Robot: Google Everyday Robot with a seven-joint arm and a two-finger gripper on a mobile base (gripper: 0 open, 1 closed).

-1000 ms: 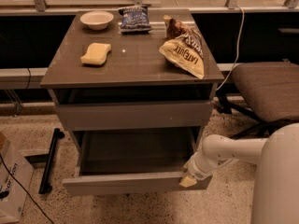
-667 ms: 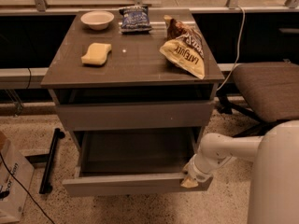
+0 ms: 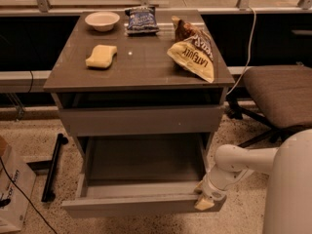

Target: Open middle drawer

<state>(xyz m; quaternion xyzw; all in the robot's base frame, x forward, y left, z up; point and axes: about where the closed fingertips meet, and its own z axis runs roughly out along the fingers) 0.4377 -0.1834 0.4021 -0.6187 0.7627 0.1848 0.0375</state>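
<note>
The middle drawer [image 3: 141,204] is a wide, shallow grey-brown drawer with a plain flat front. It stands pulled well out of the cabinet [image 3: 136,74], and its inside looks empty. The taller top drawer [image 3: 141,120] above it is pushed in. The lowest drawer is hidden under the open one. My gripper [image 3: 204,202] is at the right end of the middle drawer's front, touching its top edge. My white arm [image 3: 243,162] reaches in from the lower right.
On the cabinet top lie a yellow sponge [image 3: 101,56], a white bowl [image 3: 102,20], a blue snack bag [image 3: 141,19] and a yellow-brown chip bag [image 3: 192,52]. A brown office chair [image 3: 280,94] stands to the right. A black floor stand [image 3: 52,167] and a box [image 3: 12,194] are at the left.
The middle drawer has slid a little further out toward the camera. My gripper has moved outward with its right end.
</note>
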